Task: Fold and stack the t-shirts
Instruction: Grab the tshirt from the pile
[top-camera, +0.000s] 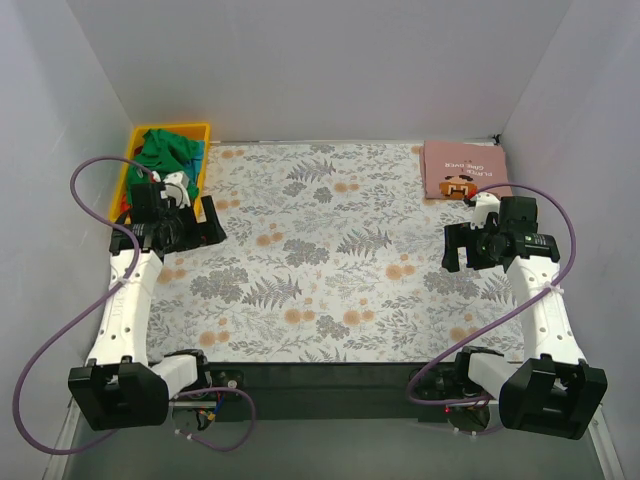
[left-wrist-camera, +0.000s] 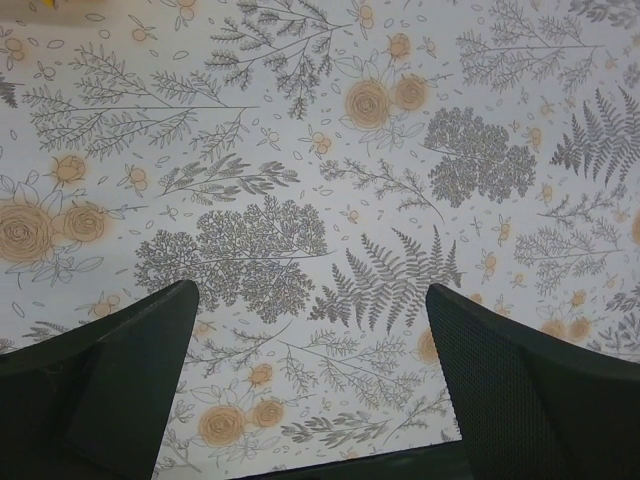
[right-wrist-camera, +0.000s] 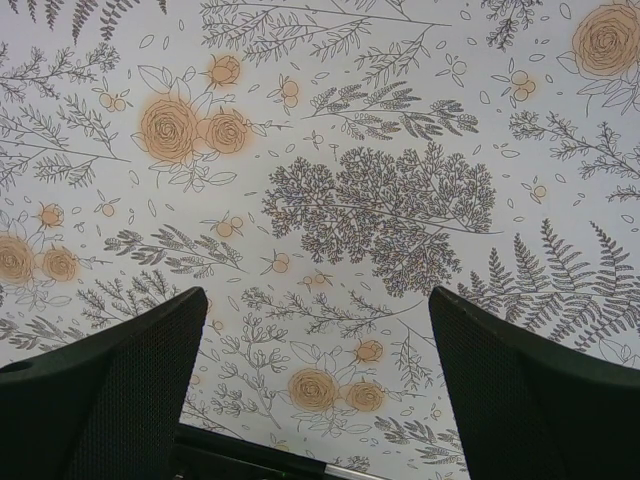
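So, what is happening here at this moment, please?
Two robot arms have t-shirts to fold and stack. One pink t-shirt lies folded at the far right corner. A green t-shirt and more clothes sit in the yellow bin at far left. The left gripper and the right gripper both hang open and empty over the floral cover.

One pink t-shirt, one bin, two claws.

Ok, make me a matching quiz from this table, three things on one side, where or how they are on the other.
Things:
1. green shirt
2. pink shirt
3. left claw

States:
A. open over the floral cover
B. crumpled in the yellow bin
C. folded flat at the far right corner

Pairs: 1-B, 2-C, 3-A
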